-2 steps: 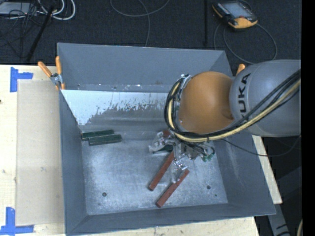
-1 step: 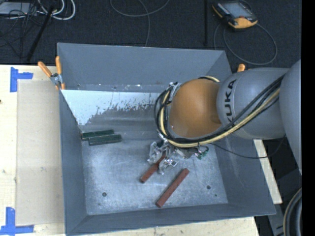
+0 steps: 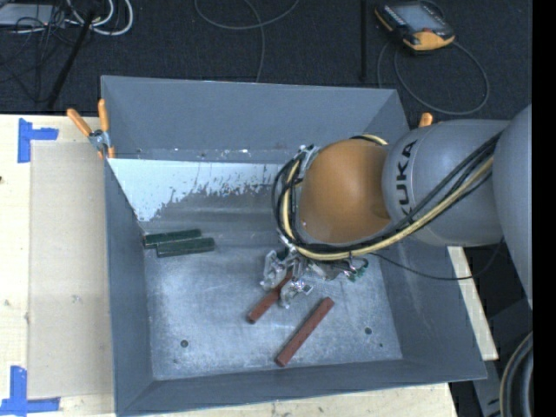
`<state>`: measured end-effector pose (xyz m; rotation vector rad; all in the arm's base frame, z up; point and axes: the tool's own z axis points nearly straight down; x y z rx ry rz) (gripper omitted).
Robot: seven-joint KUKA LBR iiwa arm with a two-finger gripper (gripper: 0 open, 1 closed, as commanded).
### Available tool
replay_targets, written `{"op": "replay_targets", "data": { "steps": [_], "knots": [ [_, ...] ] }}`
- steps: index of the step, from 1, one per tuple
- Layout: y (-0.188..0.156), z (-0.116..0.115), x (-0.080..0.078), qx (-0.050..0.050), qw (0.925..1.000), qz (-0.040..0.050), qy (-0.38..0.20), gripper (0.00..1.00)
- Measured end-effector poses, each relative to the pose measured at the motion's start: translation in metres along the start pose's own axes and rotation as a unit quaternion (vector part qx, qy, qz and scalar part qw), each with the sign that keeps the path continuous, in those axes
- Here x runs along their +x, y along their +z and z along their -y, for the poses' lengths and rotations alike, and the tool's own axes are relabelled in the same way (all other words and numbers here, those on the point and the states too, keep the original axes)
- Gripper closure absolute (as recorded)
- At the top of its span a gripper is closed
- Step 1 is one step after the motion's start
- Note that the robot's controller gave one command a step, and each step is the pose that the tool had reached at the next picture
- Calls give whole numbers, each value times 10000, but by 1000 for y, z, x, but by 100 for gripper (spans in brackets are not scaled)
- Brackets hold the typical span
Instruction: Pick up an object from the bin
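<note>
The grey bin (image 3: pixel 174 320) is taking in the gripper (image 3: pixel 287 283), hanging low over the upper end of a short brown stick (image 3: pixel 259 309) at mid-floor. The stick's long axis is running down-left from the jaws; their spread I cannot tell.

The grey metal bin (image 3: pixel 243 120) looks matt and scuffed, with pale scratches streaking its wall toward the upper left of the frame, the two dark green bars (image 3: pixel 179 243) and two reddish-brown sticks (image 3: pixel 304 331) look dull and smooth, and the arm's orange wrist cover (image 3: pixel 343 194) is glossy.
</note>
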<state>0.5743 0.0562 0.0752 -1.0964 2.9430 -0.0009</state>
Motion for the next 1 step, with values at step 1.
{"op": "replay_targets", "data": {
  "steps": [1],
  "knots": [
    [-164, 6, -18, 11, 9995, 31, 314, 100]
  ]
}}
